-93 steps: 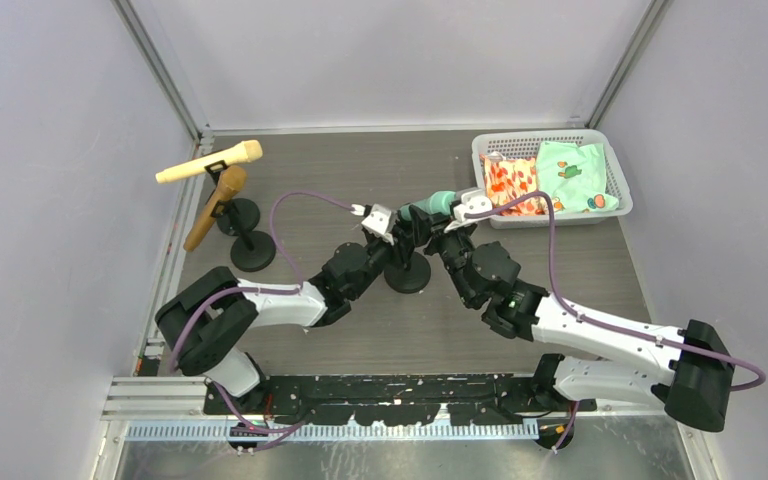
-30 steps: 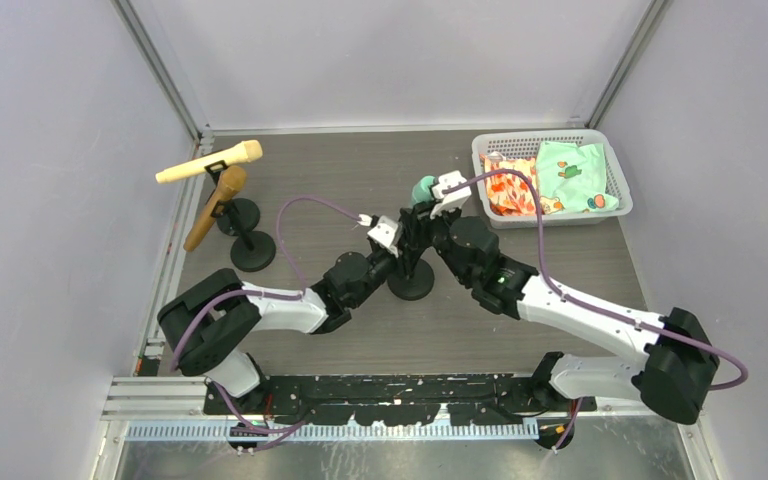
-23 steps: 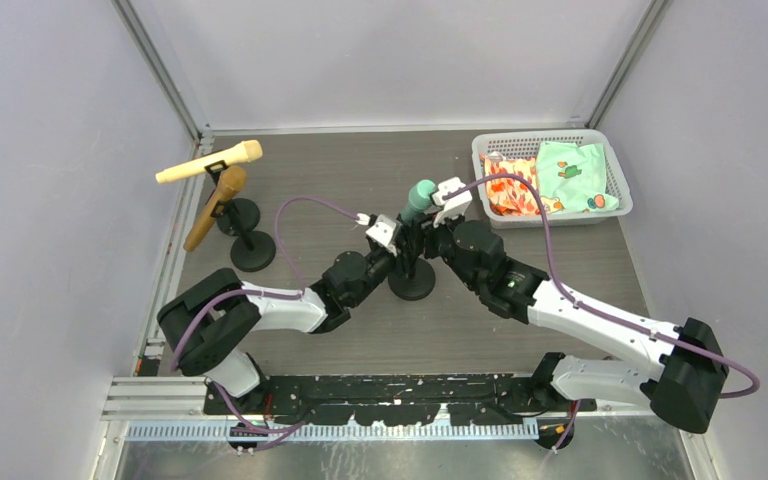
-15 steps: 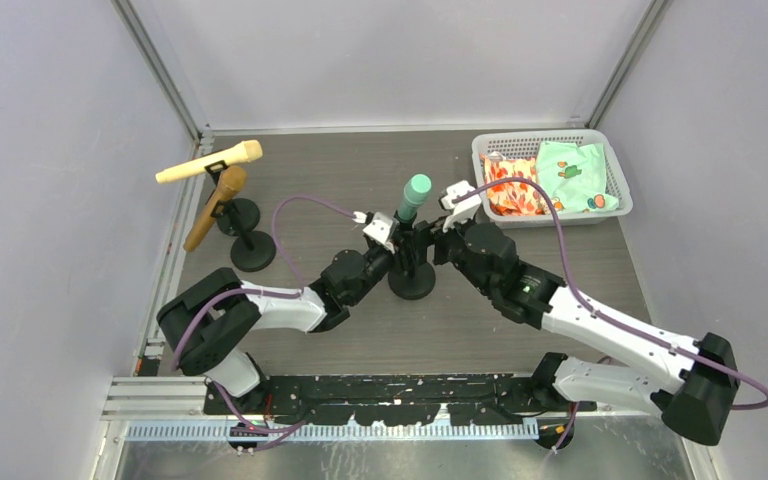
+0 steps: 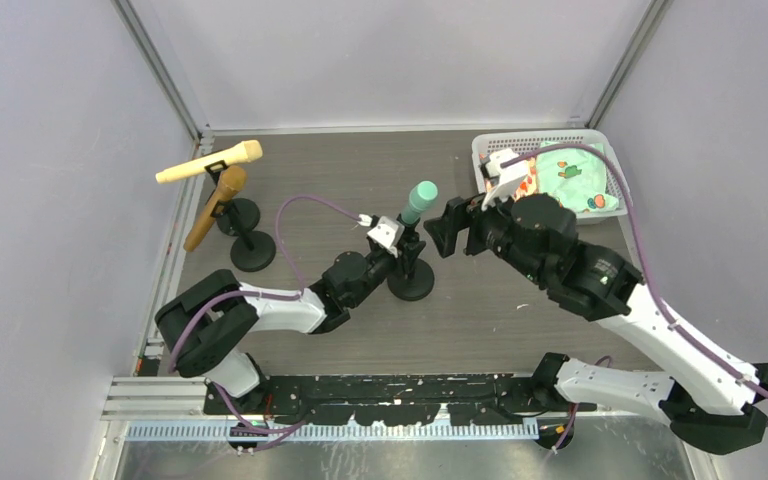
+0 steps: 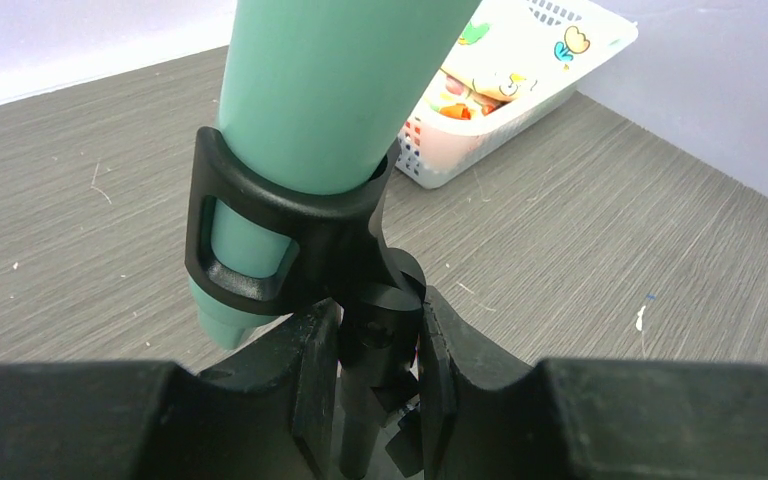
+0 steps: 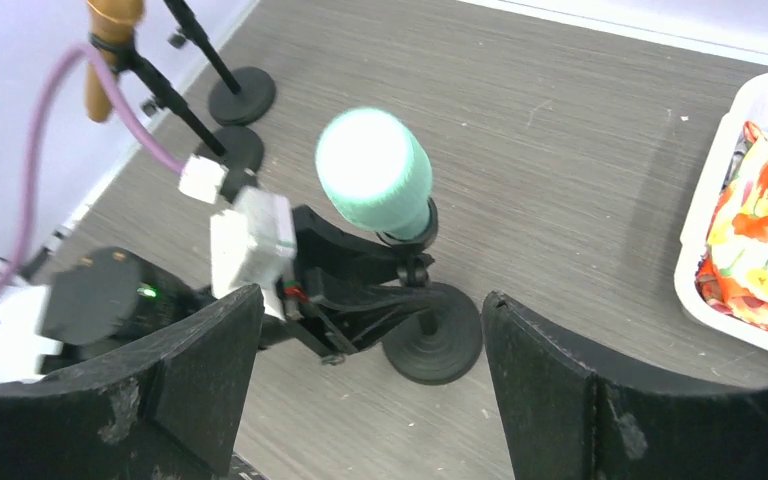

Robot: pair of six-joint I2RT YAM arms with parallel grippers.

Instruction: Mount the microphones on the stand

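Left gripper (image 6: 380,345) of mine pinches the stand (image 5: 412,283) stem beneath its black clip (image 6: 260,225), which holds the smooth mint-green microphone (image 5: 418,203) tilted, rounded head up, at mid-table, while my right gripper (image 5: 442,231) hangs spread just beside it, the white basket (image 5: 560,136) of cloths (image 5: 572,175) behind that arm.

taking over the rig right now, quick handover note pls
Left gripper: shut on the stand post, just under its clip.
Right gripper: open, empty, apart from the green mic.
Mics: the green mic sits tilted in that clip. The cream mic and brown mic are clipped on the left stands.
Done: all three look mounted.
Left: release the stand and retract the arms.
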